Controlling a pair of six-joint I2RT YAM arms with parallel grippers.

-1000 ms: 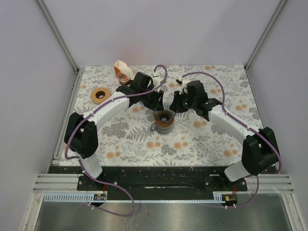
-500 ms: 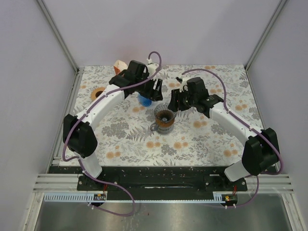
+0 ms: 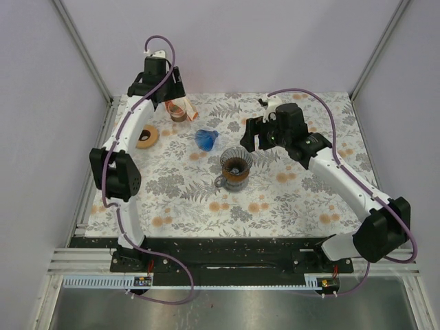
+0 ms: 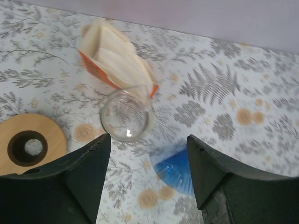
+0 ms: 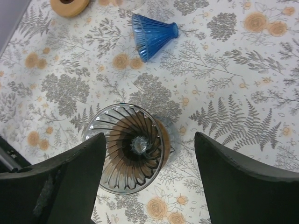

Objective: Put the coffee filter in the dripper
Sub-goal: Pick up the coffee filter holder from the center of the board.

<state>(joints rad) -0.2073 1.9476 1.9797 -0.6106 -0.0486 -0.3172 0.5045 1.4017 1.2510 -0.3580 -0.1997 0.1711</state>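
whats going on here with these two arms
Neither arm holds anything. The left gripper, open, hovers above the pack of paper filters and a small glass at the far left. The right gripper, open, hangs over the glass dripper in the middle. No filter is in the dripper yet.
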